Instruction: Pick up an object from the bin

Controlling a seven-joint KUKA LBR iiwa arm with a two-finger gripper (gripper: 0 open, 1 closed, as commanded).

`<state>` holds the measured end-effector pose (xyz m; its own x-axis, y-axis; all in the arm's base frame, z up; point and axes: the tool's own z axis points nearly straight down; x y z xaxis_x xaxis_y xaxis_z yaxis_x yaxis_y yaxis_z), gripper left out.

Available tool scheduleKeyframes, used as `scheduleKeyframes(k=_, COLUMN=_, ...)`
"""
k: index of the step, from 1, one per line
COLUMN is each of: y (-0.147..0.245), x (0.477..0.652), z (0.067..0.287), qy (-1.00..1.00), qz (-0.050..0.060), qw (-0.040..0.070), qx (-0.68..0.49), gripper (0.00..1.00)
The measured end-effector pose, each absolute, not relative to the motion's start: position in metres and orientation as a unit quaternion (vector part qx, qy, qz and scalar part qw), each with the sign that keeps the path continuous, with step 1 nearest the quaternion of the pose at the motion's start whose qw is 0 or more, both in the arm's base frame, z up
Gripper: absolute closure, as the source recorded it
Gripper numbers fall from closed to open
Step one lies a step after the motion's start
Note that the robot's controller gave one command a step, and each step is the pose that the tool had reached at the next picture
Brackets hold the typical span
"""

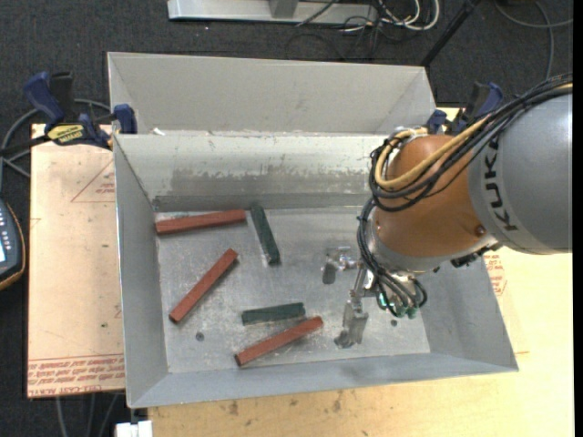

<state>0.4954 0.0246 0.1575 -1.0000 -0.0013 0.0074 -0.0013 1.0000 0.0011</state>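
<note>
The grey metal bin (137,271) takes up most of the view. The robot arm (537,180), its wrist under a rounded orange cover with looped cables, reaches over the bin's right half.

Five flat bars lie apart on the bin's floor. The three longer ones are red-brown:
- The first red-brown bar (200,221) lies along the foot of the bin's back wall, toward its left side.
- The second red-brown bar (203,285) lies slantwise near the bin's left wall.
- The third red-brown bar (278,340) lies close to the bin's front wall, about midway along it.

The two shorter ones are dark green:
- One dark green bar (265,235) lies near the middle of the bin's back wall, pointing toward the front.
- The other dark green bar (273,314) lies on the middle of the bin's floor, just behind the third red-brown bar.

The gripper (344,294) hangs low over the right of the bin's floor. Its jaws appear spread, with bare metal between them and no bar inside.

The pick looks not yet made: every bar rests on the floor and nothing is pinched. What remains is to close on a bar and lift it. The third red-brown bar's right end lies near the front finger (352,321), so it seems the likeliest candidate, though nothing settles that.

The orange cover hides where the fingers join the wrist and the floor of the bin's right side. Whether the fingertips touch the floor cannot be told.
</note>
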Motion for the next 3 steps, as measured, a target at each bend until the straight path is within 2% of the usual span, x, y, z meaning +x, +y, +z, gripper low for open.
scheduleKeyframes(k=1, y=0.081, x=0.504, z=0.068, qy=-1.000, qz=-0.001, qw=0.003, qx=0.003, gripper=0.00)
scheduleKeyframes(k=2, y=0.062, x=0.525, z=0.120, qy=-0.998, qz=0.000, qw=-0.003, qx=0.067, gripper=0.00)
scheduleKeyframes(k=3, y=0.085, x=0.504, z=0.078, qy=-0.997, qz=-0.001, qw=0.003, qx=0.071, gripper=0.00)
